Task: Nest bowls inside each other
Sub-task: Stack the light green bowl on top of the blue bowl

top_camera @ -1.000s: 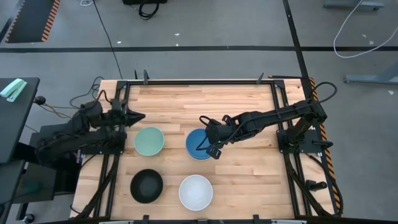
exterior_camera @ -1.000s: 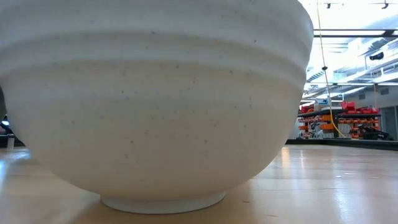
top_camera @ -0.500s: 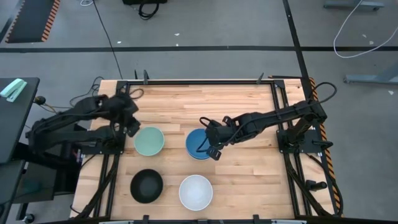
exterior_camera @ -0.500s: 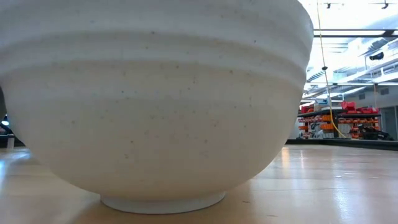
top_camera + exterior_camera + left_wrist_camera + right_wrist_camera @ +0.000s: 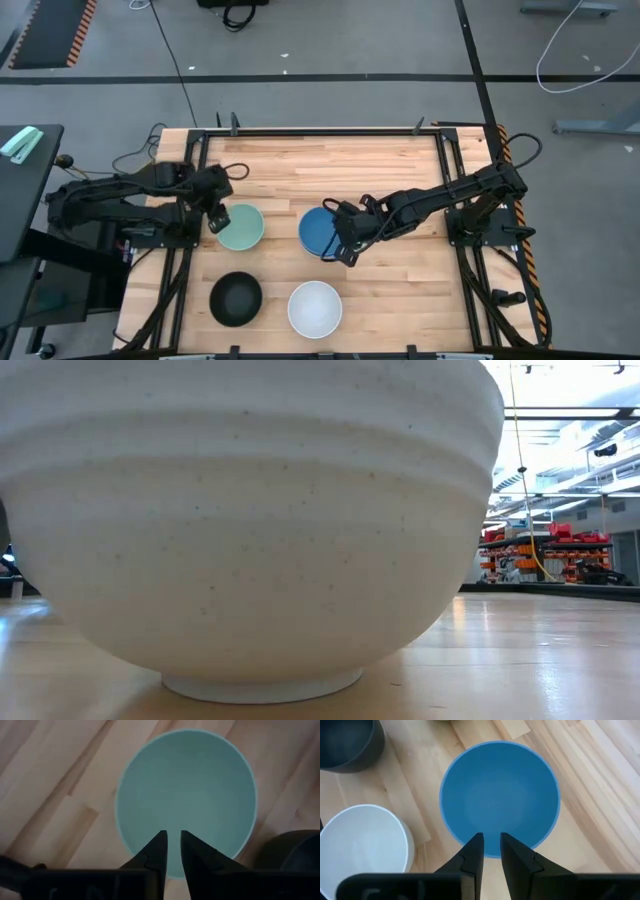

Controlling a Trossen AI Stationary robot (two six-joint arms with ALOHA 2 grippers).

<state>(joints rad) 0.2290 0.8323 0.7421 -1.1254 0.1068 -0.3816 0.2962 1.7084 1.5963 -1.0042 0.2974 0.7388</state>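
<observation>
High view shows you four bowls on the wooden tabletop: the mint green bowl and the blue bowl in the far row, the black bowl and the white bowl in the near row, all apart. Your left end effector hangs at the mint bowl's left rim; your right end effector sits at the blue bowl's right rim.

Low view is filled by the white bowl standing upright.

Left wrist view shows you the fingers nearly together, gripping nothing, above the mint bowl's rim.

Right wrist view shows the fingers nearly together, empty, above the blue bowl's rim.
</observation>
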